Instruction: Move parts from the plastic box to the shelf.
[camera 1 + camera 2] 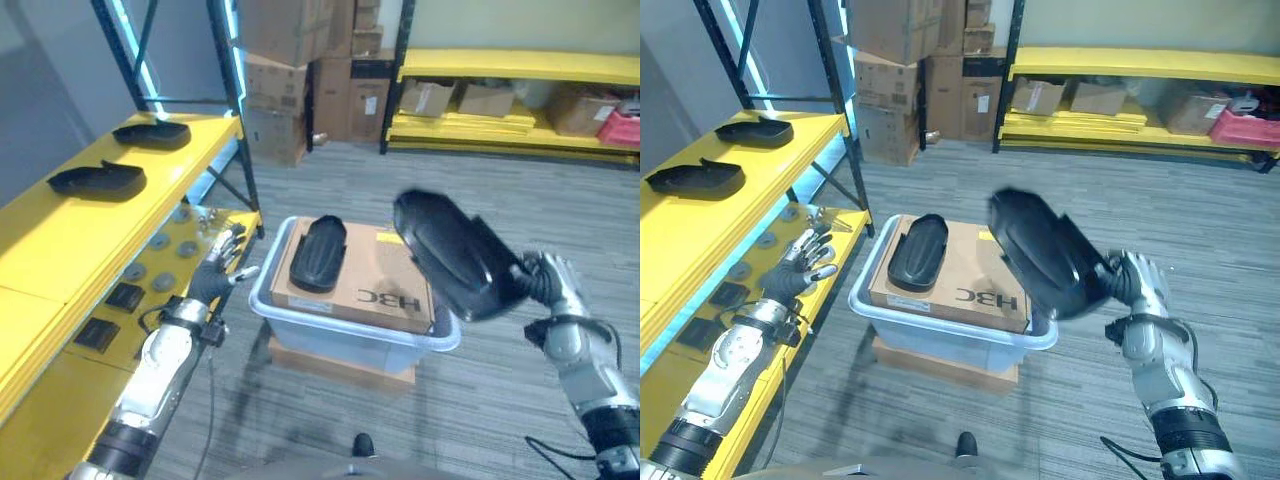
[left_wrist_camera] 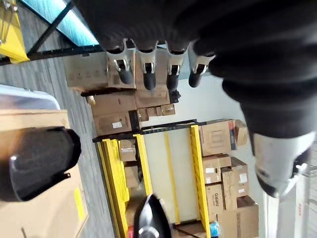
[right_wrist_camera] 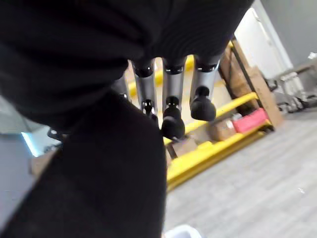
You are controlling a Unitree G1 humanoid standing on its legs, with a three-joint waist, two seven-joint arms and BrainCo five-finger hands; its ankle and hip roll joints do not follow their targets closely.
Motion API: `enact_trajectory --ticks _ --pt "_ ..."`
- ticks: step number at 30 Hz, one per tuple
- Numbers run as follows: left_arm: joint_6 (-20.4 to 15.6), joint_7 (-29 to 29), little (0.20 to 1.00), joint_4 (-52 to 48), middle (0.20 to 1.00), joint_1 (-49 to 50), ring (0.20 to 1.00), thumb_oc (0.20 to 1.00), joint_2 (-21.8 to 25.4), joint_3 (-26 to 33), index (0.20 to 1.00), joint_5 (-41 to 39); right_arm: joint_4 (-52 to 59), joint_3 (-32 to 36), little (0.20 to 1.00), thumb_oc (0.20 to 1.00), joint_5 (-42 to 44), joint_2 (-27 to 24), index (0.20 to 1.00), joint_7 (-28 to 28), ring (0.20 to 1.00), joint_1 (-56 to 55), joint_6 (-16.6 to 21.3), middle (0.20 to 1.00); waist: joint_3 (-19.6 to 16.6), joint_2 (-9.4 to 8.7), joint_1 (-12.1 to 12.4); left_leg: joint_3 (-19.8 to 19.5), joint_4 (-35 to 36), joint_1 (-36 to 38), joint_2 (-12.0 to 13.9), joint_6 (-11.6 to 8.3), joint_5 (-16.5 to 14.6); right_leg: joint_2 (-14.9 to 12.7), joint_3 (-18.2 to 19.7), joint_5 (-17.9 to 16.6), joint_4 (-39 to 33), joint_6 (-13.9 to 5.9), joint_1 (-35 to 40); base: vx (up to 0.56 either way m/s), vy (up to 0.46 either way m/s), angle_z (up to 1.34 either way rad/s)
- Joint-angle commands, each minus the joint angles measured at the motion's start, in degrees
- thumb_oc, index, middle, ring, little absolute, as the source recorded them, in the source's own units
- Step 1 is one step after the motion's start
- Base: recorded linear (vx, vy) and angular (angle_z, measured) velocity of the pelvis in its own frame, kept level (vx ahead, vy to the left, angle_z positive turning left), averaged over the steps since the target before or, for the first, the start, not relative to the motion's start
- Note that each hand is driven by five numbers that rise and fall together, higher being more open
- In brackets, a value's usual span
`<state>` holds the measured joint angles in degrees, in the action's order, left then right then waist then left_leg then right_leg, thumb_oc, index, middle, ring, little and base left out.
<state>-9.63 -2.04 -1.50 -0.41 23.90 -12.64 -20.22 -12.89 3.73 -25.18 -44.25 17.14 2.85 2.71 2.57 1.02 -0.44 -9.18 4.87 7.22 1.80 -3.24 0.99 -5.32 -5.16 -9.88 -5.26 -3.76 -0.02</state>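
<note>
Part (image 1: 452, 255) aloft in right hand (image 1: 548, 282)

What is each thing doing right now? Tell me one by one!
Right hand: curled round a black part, holding it up.
Held black part: lifted above the plastic box, tilted.
Left hand: open, holding nothing, beside the shelf.
Second black part: lying on the cardboard box.
Cardboard box: closed, sitting in the plastic box.
Plastic box: on another cardboard box, open-topped.
Shelf: two black parts already on it.

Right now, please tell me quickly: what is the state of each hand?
Left hand: open, fingers spread, holding nothing, beside the plastic box.
Right hand: shut on a large black part, lifted above the box.
</note>
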Motion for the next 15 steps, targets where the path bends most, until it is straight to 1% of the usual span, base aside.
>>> enact_trajectory --ticks 1,3,4,5,6,9,10,11,15 --pt "-1.2 -0.5 1.0 2.0 1.0 -4.0 1.0 1.0 0.9 -1.5 1.0 -1.5 0.2 4.2 0.2 0.2 -2.1 -5.4 0.2 3.3 0.2 4.3 3.3 0.2 -1.9 -1.91 1.4 1.2 0.1 0.1 1.2 -0.23 -4.2 -1.1 -0.8 12.6 1.1 -2.44 8.9 0.04 -0.001 -0.01" --pt "0.1 -0.4 1.0 3.6 1.0 -6.9 1.0 1.0 -0.3 -3.5 1.0 -2.4 9.2 6.3 0.2 0.2 -5.4 -5.7 0.2 3.4 0.2 4.1 4.0 0.2 -2.7 -1.91 0.5 1.5 0.1 1.1 1.5 -0.12 -4.7 -1.0 -0.6 12.7 1.3 -2.51 9.6 0.05 -0.005 0.0" --pt "0.8 -0.2 1.0 4.1 1.0 -8.5 1.0 1.0 -1.4 -5.1 1.0 -5.1 13.0 6.8 0.2 0.2 -7.5 -5.5 0.2 4.1 0.2 4.6 4.0 0.2 -3.1 -1.82 0.0 1.7 0.1 1.5 1.6 -0.06 -5.0 -0.9 -0.2 12.8 1.3 -2.53 9.7 0.04 -0.005 0.0" --pt "0.8 -0.2 1.0 4.2 1.0 -8.6 1.0 1.0 -1.4 -5.1 1.0 -5.1 13.2 7.0 0.2 0.2 -7.6 -5.5 0.2 3.9 0.2 4.4 3.9 0.2 -3.0 -1.81 0.1 1.8 0.1 1.5 1.6 -0.06 -5.0 -0.9 -0.2 12.8 1.3 -2.52 9.7 0.0 0.0 0.0" --pt "1.0 -0.1 1.0 4.0 1.0 -9.3 1.0 1.0 -1.8 -5.9 1.0 -6.4 15.5 7.2 0.2 0.2 -8.5 -5.2 0.2 4.3 0.2 4.8 4.0 0.2 -3.1 -1.71 -0.1 1.9 0.1 1.5 1.6 -0.03 -4.8 -0.9 0.0 12.6 1.5 -2.54 9.5 -0.01 0.006 -0.03" --pt "1.9 0.3 1.0 4.3 1.0 -10.7 1.0 1.0 -3.3 -8.1 1.0 -10.2 20.0 6.2 0.2 0.2 -10.4 -3.8 0.2 5.5 0.2 6.4 4.1 0.2 -3.5 -1.49 -0.5 2.4 0.1 1.9 1.8 0.04 -5.2 -0.8 0.5 12.7 1.5 -2.55 9.5 0.01 0.003 -0.2" --pt "1.9 0.3 1.0 4.3 1.0 -10.7 1.0 1.0 -3.3 -8.1 1.0 -10.2 20.1 6.2 0.2 0.2 -10.4 -3.8 0.2 5.5 0.2 6.4 4.1 0.2 -3.5 -1.52 -0.5 2.4 0.1 1.7 1.7 0.06 -4.9 -0.9 0.5 12.5 1.5 -2.56 9.3 -0.02 0.0 -0.17" --pt "2.1 1.6 1.0 5.4 1.0 -11.7 1.0 1.0 -4.5 -9.2 1.0 -10.8 22.7 4.7 0.2 0.2 -12.1 -2.7 0.2 6.2 0.2 7.4 4.1 0.2 -3.5 -1.5 -0.6 2.7 0.1 1.8 1.8 0.13 -5.0 -0.8 0.9 12.4 1.6 -2.49 9.2 -0.03 0.0 -0.07" --pt "2.2 2.3 1.0 6.1 1.0 -12.2 1.0 1.0 -5.0 -9.8 1.0 -10.6 23.7 3.7 0.2 0.2 -12.5 -2.3 0.2 6.4 0.2 8.0 4.1 0.2 -3.5 -1.47 -0.6 2.9 0.1 2.0 1.9 0.11 -5.3 -0.7 1.1 12.6 1.5 -2.45 9.3 0.0 -0.005 -0.08"
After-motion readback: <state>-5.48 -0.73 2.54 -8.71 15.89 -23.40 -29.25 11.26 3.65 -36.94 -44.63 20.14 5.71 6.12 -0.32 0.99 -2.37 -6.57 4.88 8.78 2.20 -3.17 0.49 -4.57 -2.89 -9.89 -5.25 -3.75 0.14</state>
